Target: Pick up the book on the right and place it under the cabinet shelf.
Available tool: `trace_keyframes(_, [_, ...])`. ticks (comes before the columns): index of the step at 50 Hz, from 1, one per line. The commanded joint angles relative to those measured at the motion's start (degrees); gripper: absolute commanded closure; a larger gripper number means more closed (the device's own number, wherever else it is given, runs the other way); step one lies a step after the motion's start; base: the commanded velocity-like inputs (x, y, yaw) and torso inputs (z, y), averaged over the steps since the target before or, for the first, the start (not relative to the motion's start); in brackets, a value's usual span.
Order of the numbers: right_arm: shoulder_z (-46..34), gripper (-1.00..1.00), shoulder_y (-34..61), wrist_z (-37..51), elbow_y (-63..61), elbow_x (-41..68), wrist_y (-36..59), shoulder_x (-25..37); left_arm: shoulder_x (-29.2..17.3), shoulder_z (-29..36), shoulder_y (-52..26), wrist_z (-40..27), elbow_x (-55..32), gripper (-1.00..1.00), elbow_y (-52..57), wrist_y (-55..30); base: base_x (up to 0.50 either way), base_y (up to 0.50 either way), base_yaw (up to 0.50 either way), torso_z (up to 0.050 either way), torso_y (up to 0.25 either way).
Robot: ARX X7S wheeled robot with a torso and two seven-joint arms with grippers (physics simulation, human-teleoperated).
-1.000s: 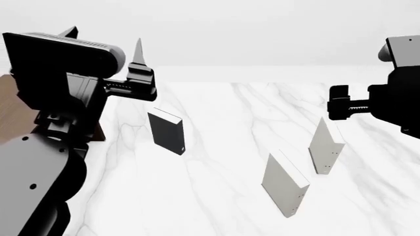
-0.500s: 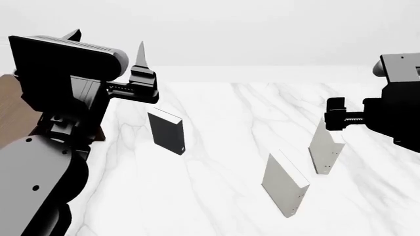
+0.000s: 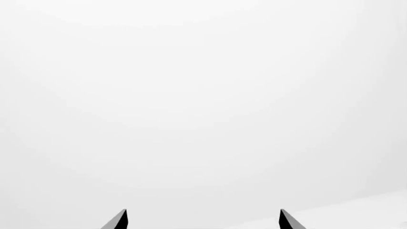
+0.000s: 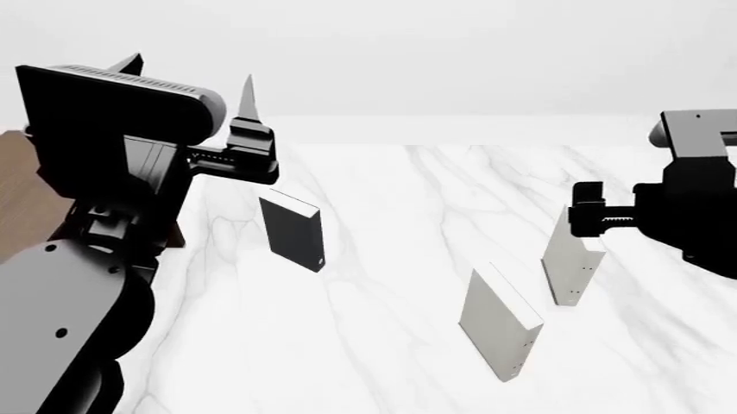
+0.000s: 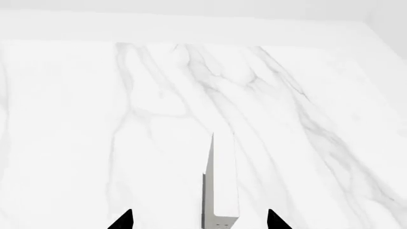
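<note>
The book point(image 4: 569, 261) is a pale, thin hardcover standing upright on the marble table, furthest right of three. In the right wrist view the book point(image 5: 221, 183) stands edge-on between my spread fingertips and a little beyond them. My right gripper point(image 4: 584, 222) point(image 5: 198, 218) hovers open just above the book's top edge, touching nothing. My left gripper point(image 4: 186, 76) point(image 3: 203, 215) is raised at the far left, open and empty, with its fingers pointing forward. Only a brown strip of the cabinet shelf point(image 4: 14, 194) shows at the left edge, behind my left arm.
A grey book point(image 4: 500, 323) stands upright close in front of and left of the pale one. A black book point(image 4: 292, 231) stands further left, near my left arm. The white marble table point(image 4: 392, 207) runs to a far edge under a pale wall.
My right gripper has come down and slightly forward, from well above the right book to just over its top edge. The left arm has barely shifted. The books have not moved.
</note>
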Motion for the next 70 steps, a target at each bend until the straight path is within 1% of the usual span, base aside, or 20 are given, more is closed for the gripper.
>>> trace_keyframes(1, [-2.3, -1.0, 0.5, -1.9, 3.5, -3.0, -3.3, -0.3, -0.2, 0.3, -0.1, -0.2, -0.2, -1.0, -0.3, 0.1, 0.0, 0.0, 0.0, 0.0, 0.0])
trace_keyframes(28, [-7.4, -1.0, 3.1, -8.4, 18.3, -10.3, -13.0, -4.7, -0.7, 1.6, 0.6, -0.6, -0.1, -1.0, -1.8, 1.9, 0.0, 0.0, 0.0, 0.0, 0.0])
trace_keyframes(51, [-9.0, -1.0, 2.8, -10.5, 25.3, -13.4, -18.2, -6.4, -1.3, 1.9, 1.2, -0.8, -0.6, -1.0, -1.8, 2.3, 0.0, 0.0, 0.0, 0.0, 0.0])
trace_keyframes(70, [-11.0, -1.0, 3.8, -13.6, 33.4, -16.4, -23.2, -9.1, -1.9, 1.5, 2.4, -0.9, -0.8, -1.0, -2.2, 3.6, 0.0, 0.0, 0.0, 0.0, 0.0])
